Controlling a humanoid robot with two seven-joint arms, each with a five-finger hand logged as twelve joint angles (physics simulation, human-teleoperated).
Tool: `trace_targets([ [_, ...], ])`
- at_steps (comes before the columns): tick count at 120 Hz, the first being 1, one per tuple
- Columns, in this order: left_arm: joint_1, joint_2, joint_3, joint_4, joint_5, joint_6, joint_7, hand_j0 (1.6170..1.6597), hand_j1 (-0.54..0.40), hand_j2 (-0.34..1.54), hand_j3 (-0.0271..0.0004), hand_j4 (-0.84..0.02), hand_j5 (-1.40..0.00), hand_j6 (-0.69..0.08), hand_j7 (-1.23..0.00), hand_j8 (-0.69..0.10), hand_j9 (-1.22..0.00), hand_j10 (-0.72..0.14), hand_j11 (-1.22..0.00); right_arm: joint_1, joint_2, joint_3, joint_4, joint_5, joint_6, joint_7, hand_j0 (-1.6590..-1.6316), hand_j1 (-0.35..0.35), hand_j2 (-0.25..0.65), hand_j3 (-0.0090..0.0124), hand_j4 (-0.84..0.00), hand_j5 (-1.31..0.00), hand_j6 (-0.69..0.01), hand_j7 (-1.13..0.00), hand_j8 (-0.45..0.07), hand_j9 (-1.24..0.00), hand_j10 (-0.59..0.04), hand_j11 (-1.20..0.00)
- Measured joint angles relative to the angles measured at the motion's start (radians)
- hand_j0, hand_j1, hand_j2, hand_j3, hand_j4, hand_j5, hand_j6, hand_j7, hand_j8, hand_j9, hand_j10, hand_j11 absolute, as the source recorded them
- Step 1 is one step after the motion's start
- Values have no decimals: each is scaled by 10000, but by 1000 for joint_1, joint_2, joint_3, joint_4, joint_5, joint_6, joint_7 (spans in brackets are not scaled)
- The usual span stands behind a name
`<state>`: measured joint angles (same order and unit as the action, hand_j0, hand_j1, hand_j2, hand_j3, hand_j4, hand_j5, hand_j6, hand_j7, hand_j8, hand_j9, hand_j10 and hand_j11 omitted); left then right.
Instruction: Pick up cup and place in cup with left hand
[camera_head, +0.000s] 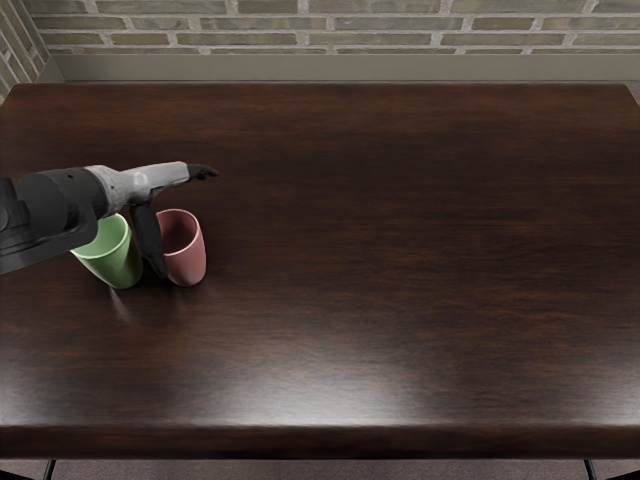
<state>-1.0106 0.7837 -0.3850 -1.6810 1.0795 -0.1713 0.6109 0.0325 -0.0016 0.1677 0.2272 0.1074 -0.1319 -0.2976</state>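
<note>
Left hand (184, 224) looks empty, fingers (149, 240) apart — pink cup (187, 262) sits just right of the lowered one, green cup (118, 262) left, both by the worktop (420, 300)'s left edge. Short reach to pink, imo.

Tabletop (400, 250): dark wood grain, center of view. Brick wall (350, 30): 12 o'clock, above plain baseboard (320, 68). Floor (320, 470): 6 o'clock.

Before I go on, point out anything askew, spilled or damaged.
The green cup looks askew: partly hidden by the left arm, it seems to tip toward the picture's left, while the pink cup looks upright. No spill or damage shows.
</note>
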Motion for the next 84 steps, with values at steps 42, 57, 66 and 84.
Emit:
trace_targets([
  [42,27,5,0,3,-1,4,0,16580,417,545,0,-2627,-3361,-2640,-3358,-2637,-3356,-2620,-3354,0,0,0,0,0,0,0,-16581,-3139,-59,0,-293,-381,-293,-381,-293,-381,-293,-381],
  [57,27,5,0,6,-2,6,0,16577,-184,383,0,-3150,-4069,-3162,-4067,-3158,-4065,-3143,-4064,0,0,0,0,0,0,0,-16581,-3139,-59,0,-294,-381,-293,-381,-293,-381,-293,-381],
  [66,33,5,0,7,-2,6,0,16567,-388,355,0,-3375,-4498,-3389,-4491,-3390,-4486,-3379,-4483,0,0,0,0,0,0,0,-16581,-3139,-60,0,-294,-381,-293,-381,-293,-381,-293,-381],
  [84,35,4,0,9,-1,5,0,16558,-511,153,0,-3781,-5065,-3792,-5059,-3733,-5053,-3786,-5050,0,0,-1,0,0,0,0,-16581,-3139,-60,0,-294,-381,-293,-381,-293,-381,-293,-381],
])
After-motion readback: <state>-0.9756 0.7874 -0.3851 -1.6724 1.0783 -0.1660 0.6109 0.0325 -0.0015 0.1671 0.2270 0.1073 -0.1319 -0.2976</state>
